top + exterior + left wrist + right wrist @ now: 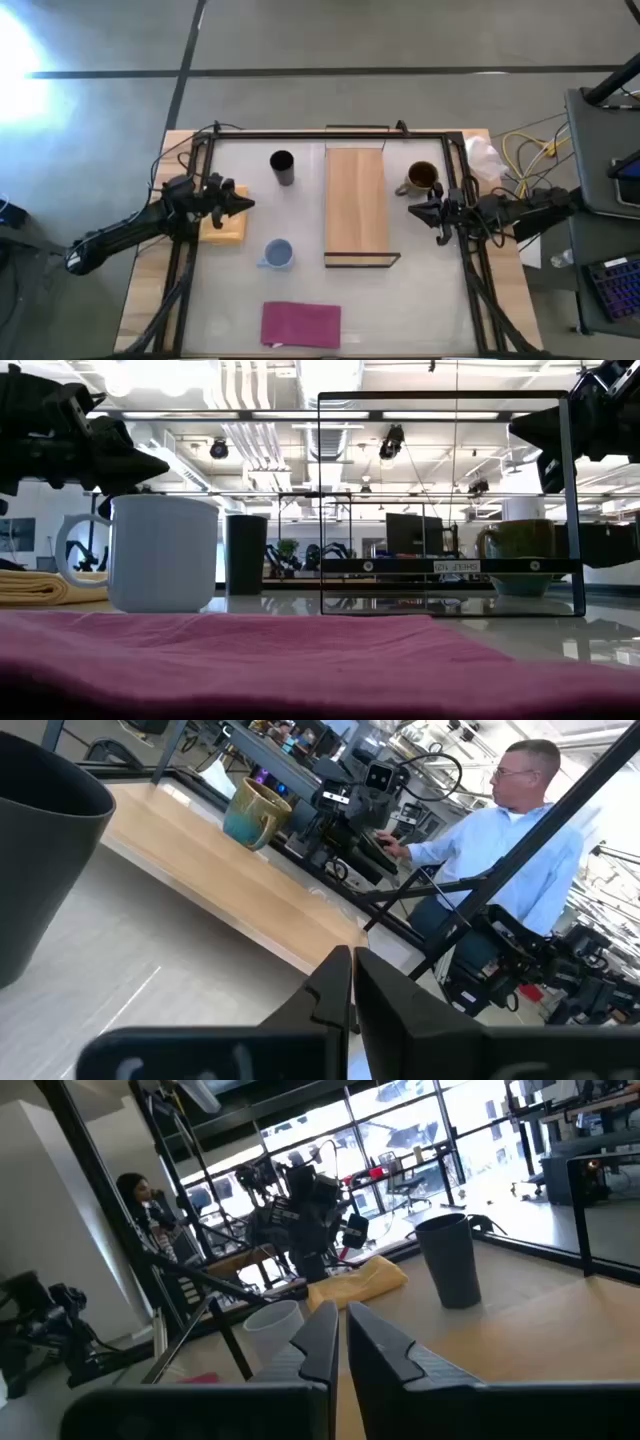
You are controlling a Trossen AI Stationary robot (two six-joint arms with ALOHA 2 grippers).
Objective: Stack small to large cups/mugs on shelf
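Note:
The black cup [282, 167] stands upright on the table, left of the light-wood shelf [355, 205]. The brown mug [420, 179] stands right of the shelf. The light blue mug [277, 254] stands near the shelf's near left corner. My left gripper [245, 205] is shut and empty above the yellow cloth [222, 226], between the black cup and the blue mug. My right gripper [414, 210] is shut and empty just near of the brown mug. The black cup also shows in the left wrist view [45, 860] and the right wrist view [448, 1260].
A magenta cloth [300, 325] lies at the table's near edge. A black frame [330, 135] runs around the table. A person [505, 830] sits beyond the table's right side; another person [140, 1200] is beyond the left side. Cables and a keyboard lie off the table at the right.

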